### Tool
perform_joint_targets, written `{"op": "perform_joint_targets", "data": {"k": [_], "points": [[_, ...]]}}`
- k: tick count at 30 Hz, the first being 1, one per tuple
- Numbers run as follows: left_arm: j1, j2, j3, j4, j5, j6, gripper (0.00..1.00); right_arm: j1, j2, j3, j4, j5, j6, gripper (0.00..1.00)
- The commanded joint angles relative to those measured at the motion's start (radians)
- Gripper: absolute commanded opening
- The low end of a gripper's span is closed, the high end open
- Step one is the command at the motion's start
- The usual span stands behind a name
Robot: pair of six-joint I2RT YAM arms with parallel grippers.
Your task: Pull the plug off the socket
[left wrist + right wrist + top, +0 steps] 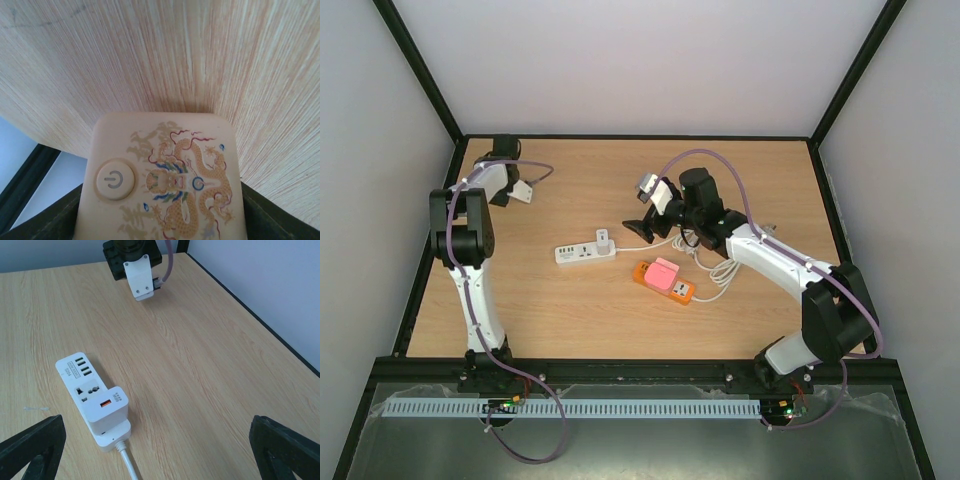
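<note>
The white plug point(107, 407) sits seated in the white power strip point(85, 385), at the end where the strip's white cable point(127, 465) leaves. An orange mark shows on the plug's top face. The strip lies flat near the middle of the worktop point(570, 320), a little toward the left edge. Its length runs roughly side to side and its row of small ports is at the end away from the plug.

The right arm's fingers point(30, 450) are spread wide and hold nothing. They hang just beside the plug end of the strip, with the plug and cable between the two tips in the wrist view and neither tip touching them.

Just beside the white strip, toward the near edge and the right, lies an orange strip point(672, 285) with a pink plug point(664, 273) on it. White cable is looped loosely to its right.

The left arm is well apart, at the far left corner of the worktop. Its fingers point(30, 220) are at a middling width on either side of a beige box point(165, 175). The box has a round power button and a dragon print and sits close above the wood.
</note>
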Motion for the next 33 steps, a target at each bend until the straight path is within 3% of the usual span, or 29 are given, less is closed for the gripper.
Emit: {"op": "perform_joint_targets", "data": {"k": [1, 12, 17, 22, 33], "points": [[-0.006, 0.015, 0.028, -0.035, -0.028, -0.009, 0.71, -0.003, -0.009, -0.006, 0.029, -0.018, 0.004, 0.98], [-0.010, -0.030, 0.033, -0.048, 0.014, -0.052, 0.84, -0.003, -0.009, -0.013, 0.033, -0.023, 0.008, 0.98], [-0.010, -0.074, 0.064, -0.117, 0.097, -0.113, 0.99, -0.005, -0.009, -0.018, 0.037, -0.024, 0.008, 0.98], [-0.008, -0.114, 0.131, -0.190, 0.182, -0.204, 1.00, -0.006, -0.002, -0.024, 0.044, -0.029, 0.010, 0.98], [-0.007, -0.282, 0.120, -0.253, 0.498, -0.415, 1.00, -0.006, 0.011, -0.023, 0.043, -0.049, 0.016, 0.98]]}}
